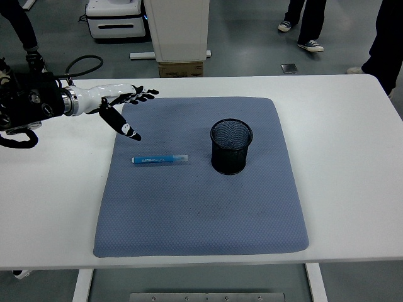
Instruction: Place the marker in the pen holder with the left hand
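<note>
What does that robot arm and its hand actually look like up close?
The left hand has a glossy white shell over its back, with slim fingers that are black with white patches, and a silver ring at the wrist. Behind it the forearm is bulky and black, with a black cable looping over it. The right arm is out of view.

Left arm reaching in from the left, left hand point(123, 104) fingers spread, thumb pointing down

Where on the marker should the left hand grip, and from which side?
Grip the marker around mid-barrel, coming down from above. It lies flat on the grey mat, lengthwise left to right, with clear space on both long sides; the open left hand is already behind and left of it.
</note>
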